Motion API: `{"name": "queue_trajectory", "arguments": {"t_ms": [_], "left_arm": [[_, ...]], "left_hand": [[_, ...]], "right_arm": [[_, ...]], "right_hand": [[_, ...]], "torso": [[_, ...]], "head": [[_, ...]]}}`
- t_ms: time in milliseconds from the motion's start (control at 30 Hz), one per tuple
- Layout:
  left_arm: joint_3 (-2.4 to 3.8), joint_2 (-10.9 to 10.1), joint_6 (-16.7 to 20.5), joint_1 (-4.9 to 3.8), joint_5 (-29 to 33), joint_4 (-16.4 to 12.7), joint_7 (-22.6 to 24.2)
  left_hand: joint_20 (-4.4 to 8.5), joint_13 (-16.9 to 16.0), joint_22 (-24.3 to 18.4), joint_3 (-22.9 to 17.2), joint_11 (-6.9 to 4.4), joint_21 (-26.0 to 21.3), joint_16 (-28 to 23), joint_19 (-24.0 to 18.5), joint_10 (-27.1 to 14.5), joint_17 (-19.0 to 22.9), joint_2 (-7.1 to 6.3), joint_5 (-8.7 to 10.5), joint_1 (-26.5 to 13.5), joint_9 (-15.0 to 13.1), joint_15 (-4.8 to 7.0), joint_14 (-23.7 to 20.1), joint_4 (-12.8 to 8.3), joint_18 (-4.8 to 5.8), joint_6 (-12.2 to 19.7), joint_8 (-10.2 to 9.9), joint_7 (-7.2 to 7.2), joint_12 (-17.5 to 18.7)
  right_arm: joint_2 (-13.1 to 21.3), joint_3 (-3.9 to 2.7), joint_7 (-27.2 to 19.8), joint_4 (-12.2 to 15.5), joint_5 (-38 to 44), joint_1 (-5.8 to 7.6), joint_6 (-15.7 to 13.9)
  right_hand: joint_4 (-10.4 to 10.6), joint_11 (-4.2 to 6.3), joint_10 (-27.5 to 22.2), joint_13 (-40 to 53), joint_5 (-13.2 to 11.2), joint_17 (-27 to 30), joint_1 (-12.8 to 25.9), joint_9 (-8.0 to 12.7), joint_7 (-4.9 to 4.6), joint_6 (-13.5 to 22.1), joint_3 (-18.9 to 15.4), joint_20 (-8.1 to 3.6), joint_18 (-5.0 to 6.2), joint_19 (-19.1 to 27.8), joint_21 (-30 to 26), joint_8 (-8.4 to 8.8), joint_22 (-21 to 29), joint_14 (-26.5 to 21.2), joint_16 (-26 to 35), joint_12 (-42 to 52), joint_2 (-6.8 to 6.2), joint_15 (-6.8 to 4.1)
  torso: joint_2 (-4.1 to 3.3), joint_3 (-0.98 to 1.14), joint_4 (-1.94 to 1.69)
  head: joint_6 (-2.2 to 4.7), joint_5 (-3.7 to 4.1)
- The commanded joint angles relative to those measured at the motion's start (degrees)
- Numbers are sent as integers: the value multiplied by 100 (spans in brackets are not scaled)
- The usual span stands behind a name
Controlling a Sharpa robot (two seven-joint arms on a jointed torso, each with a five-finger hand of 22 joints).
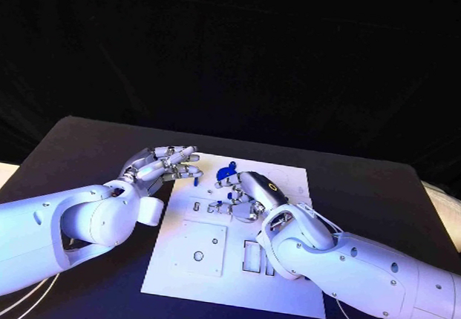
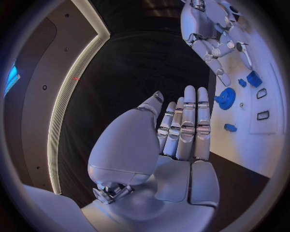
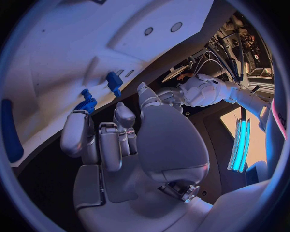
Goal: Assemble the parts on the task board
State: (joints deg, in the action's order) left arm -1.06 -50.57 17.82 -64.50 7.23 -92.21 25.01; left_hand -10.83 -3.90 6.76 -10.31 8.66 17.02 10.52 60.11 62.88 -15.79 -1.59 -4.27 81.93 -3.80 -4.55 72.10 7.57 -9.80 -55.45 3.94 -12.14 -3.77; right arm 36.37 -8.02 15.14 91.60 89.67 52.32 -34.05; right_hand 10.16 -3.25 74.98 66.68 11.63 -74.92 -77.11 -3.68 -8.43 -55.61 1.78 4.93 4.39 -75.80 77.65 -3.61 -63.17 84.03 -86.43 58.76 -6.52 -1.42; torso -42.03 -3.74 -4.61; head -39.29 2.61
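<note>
Head view: flat white rectangular task board (image 1: 233, 271) lies mid-counter on the black counter (image 1: 378, 193). Left hand (image 1: 164, 165) hovers at the board's far left corner, fingers together, holding nothing. Right hand (image 1: 251, 197) sits over the board's far half, fingers curled down among small blue plastic parts; a round blue toothed gear (image 1: 227, 175) lies on the board just beyond it, near the far edge. Cannot tell here whether the right hand pinches anything.

Left wrist view: left hand (image 2: 181, 133) flat, fingers straight and together, empty, off the board's edge. Blue gear (image 2: 226, 98), a small blue block (image 2: 253, 79) and a small blue peg (image 2: 230, 127) lie on the board.

Right wrist view: right hand (image 3: 115, 135) fingers bent toward the board; blue gear (image 3: 87, 102) right at a fingertip, contact unclear. A blue clip-like part (image 3: 113, 82) stands in the board nearby.

Risk: curled fingers so close could nudge the loose gear or small parts away across the smooth board.

Containers: the board's rectangular slots (image 1: 253, 256) near its middle look empty.
</note>
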Motion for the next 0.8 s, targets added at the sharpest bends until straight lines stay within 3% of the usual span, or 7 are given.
{"name": "queue_trajectory", "arguments": {"t_ms": [33,300,433,500,533,633,800], "left_arm": [[3,38,-267,-1,-400,36,-374],[3,-15,-392,-12,-1496,-30,-1869],[4,13,-859,-128,-2757,0,-3103],[4,98,-1069,-238,-3425,83,-3698],[4,160,-1174,-302,-3857,137,-4093],[4,288,-1321,-387,-4565,239,-4743],[4,583,-1459,-480,-5493,422,-5641]], "left_hand": [[83,-13,77,-44,-91,162,203,226,72,-181,-48,28,-103,1,86,308,-2,-78,-11,-11,75,-18],[354,-244,495,-13,-315,929,1845,880,799,-1492,-180,48,-367,-48,350,1063,35,-64,-197,108,207,-448],[632,-859,1323,185,-638,2010,5909,1517,1364,-5283,-193,49,-621,-279,625,1599,129,-6,-690,582,541,-1383],[710,-1607,3349,411,-789,3806,7085,1973,1167,-6455,-158,49,-761,-424,700,1619,238,283,-665,809,568,-2273],[794,-2062,4102,531,-740,4435,7454,1989,881,-6851,-112,52,-802,-512,662,1642,310,328,-612,946,603,-2774],[789,-2729,4856,760,-766,5044,7801,2064,785,-7246,-90,51,-1007,-659,696,1740,538,414,-608,1186,662,-3542],[821,-4728,5758,1217,-843,5754,7948,2170,986,-7421,-39,52,-1144,-1055,779,1790,877,508,-480,1767,775,-5493]], "right_arm": [[139,-55,-398,197,-250,5,-331],[822,-274,-825,828,-1251,148,102],[1241,-319,-1213,887,-2355,385,174],[1438,-332,-1359,875,-2834,456,63],[1560,-337,-1425,848,-3115,497,-17],[1733,-344,-1500,746,-3468,567,-99],[1927,-348,-1553,587,-3697,617,-147]], "right_hand": [[17,-20,-24,-5,23,-852,-49,2,-8,36,-59,31,107,34,-34,3,23,444,36,23,-3,60],[109,-27,-49,-45,50,-807,-57,-12,-12,38,-136,45,126,87,-89,-23,118,433,68,10,26,69],[76,-1,11,16,122,-790,-240,-31,14,-60,-68,37,125,74,-89,-74,104,429,83,133,205,51],[48,10,40,39,221,-797,-308,-33,23,-96,-51,26,115,40,-64,-85,55,432,81,183,248,40],[33,16,51,46,292,-799,-343,-34,27,-116,-42,20,112,27,-57,-90,41,433,81,204,273,34],[16,24,52,35,359,-795,-385,-37,32,-155,-29,11,111,19,-55,-102,38,433,85,207,312,27],[-14,41,53,19,489,-780,-447,-49,50,-252,-2,-2,110,13,-56,-141,38,431,97,211,352,12]], "torso": [[37,30,17],[136,122,96],[208,169,152],[239,164,172],[254,157,190],[266,161,242],[290,191,269]], "head": [[1,-20],[-1,-122],[-19,-176],[-42,-188],[-51,-200],[-67,-244],[-82,-287]]}}
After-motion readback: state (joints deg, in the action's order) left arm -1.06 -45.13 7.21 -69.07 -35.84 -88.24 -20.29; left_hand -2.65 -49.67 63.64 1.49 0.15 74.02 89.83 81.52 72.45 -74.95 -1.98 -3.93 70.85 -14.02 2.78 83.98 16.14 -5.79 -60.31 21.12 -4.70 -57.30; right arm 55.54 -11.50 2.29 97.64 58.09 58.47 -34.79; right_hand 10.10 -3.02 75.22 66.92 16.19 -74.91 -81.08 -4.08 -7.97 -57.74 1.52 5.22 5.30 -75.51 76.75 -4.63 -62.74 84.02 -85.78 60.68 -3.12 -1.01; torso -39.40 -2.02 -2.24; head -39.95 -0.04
